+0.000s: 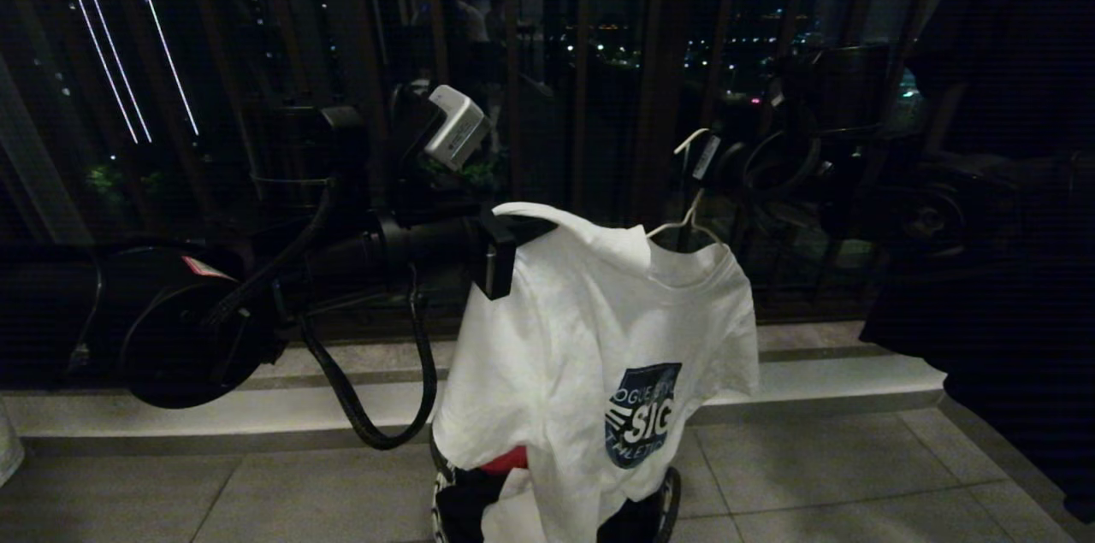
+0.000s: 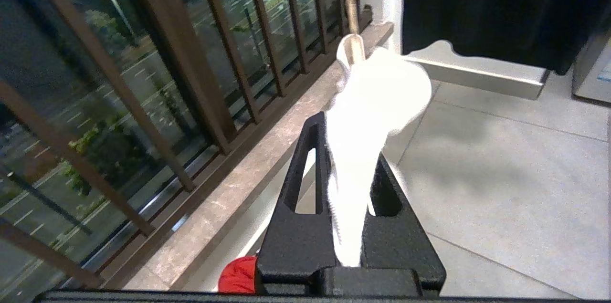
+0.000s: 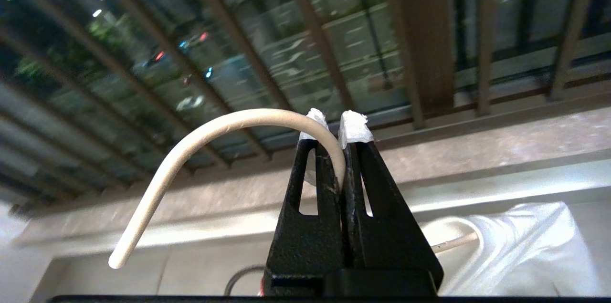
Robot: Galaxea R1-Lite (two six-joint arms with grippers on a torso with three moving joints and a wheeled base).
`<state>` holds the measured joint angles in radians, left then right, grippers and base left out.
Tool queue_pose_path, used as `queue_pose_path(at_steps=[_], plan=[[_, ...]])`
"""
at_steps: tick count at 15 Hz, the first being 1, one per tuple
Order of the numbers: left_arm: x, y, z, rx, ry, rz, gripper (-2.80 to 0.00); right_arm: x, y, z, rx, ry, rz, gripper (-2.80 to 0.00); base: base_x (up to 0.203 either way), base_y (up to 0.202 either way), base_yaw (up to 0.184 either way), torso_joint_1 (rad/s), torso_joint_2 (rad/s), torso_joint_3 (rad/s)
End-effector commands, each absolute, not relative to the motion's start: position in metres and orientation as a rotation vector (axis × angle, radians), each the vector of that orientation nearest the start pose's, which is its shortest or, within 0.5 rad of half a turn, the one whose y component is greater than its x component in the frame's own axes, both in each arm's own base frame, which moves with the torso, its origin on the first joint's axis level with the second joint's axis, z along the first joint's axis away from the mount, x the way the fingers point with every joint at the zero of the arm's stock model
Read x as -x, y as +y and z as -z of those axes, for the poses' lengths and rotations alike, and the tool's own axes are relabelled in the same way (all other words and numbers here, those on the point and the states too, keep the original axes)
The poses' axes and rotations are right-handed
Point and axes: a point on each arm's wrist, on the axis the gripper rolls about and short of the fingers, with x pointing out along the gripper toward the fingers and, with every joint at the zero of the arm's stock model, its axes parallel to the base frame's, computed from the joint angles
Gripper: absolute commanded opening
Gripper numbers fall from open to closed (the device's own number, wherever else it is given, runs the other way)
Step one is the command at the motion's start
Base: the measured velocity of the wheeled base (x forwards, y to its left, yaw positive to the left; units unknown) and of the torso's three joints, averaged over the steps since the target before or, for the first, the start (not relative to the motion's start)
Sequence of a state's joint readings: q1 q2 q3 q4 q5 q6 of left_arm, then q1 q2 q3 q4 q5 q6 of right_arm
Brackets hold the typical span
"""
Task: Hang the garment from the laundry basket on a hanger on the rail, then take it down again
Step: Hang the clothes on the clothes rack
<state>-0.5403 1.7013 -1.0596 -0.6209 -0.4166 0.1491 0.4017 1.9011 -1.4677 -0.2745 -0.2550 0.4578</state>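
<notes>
Head view: we have the white short-sleeved T-shirt with the blue-and-black shield graphic (image 1: pixel 590 355) held up in the air above the round white woven basket with black trim (image 1: pixel 667 500), whose rim just shows behind the hem; a small red cloth (image 1: pixel 506 459) lies in it. The left gripper (image 1: pixel 500 256) has its jaws clamped on the shirt's shoulder fabric; the left wrist view confirms it, jaws nearly together with a bunched fold of white cloth between them. The right gripper (image 3: pixel 341 138) has its jaws pinched on the hook of the thin white wire hanger (image 3: pixel 210 148), which sits up by the collar in the head view with its arms going into the neck opening. We see no pale grey rail in any view, only the dark balcony railing bars (image 1: pixel 582 81) behind. Handling, as we judge it: the shirt is light, soft and limp, so it sags from whatever point holds it and won't keep shape; grip at shoulder seam or collar, where fabric is doubled, not mid-panel. The cotton shouldn't slip, but a thin pinch can creep out under its own hang. The hanger is light, stiff and springy, with smooth round wire, so it can swivel in the jaws; hold it at the hook or the twisted neck. Not fragile, though the wire could bend if levered.
</notes>
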Motion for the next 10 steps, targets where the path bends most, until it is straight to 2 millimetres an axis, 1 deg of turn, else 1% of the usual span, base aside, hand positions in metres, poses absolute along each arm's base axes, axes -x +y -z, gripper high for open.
queue_pose_path(at_steps=[1,3,7,8,10], plan=[[-0.2658,-0.1773,-0.2547,-0.140,-0.064,0.973,-2.80,-0.3620,0.1476,-0.2613,-0.407,0.180,-0.103,-2.80,0.000,0.000,0.000,0.000,0.00,0.000],[-0.2671,-0.1777,-0.2534,-0.157,-0.065,0.933,-2.80,-0.3620,0.1475,-0.2618,-0.406,0.178,-0.102,-2.80,0.000,0.000,0.000,0.000,0.00,0.000],[-0.2676,-0.1778,-0.2479,-0.198,-0.066,0.928,-2.80,-0.3616,0.1466,-0.2639,-0.407,0.171,-0.098,-2.80,0.000,0.000,0.000,0.000,0.00,0.000],[-0.2680,-0.1780,-0.2472,-0.200,-0.063,0.925,0.00,-0.3614,0.1459,-0.2645,-0.408,0.169,-0.097,-2.80,0.000,0.000,0.000,0.000,0.00,0.000],[-0.2679,-0.1779,-0.2463,-0.215,-0.065,0.924,0.00,-0.3611,0.1457,-0.2651,-0.410,0.167,-0.094,-2.80,0.000,0.000,0.000,0.000,0.00,0.000]])
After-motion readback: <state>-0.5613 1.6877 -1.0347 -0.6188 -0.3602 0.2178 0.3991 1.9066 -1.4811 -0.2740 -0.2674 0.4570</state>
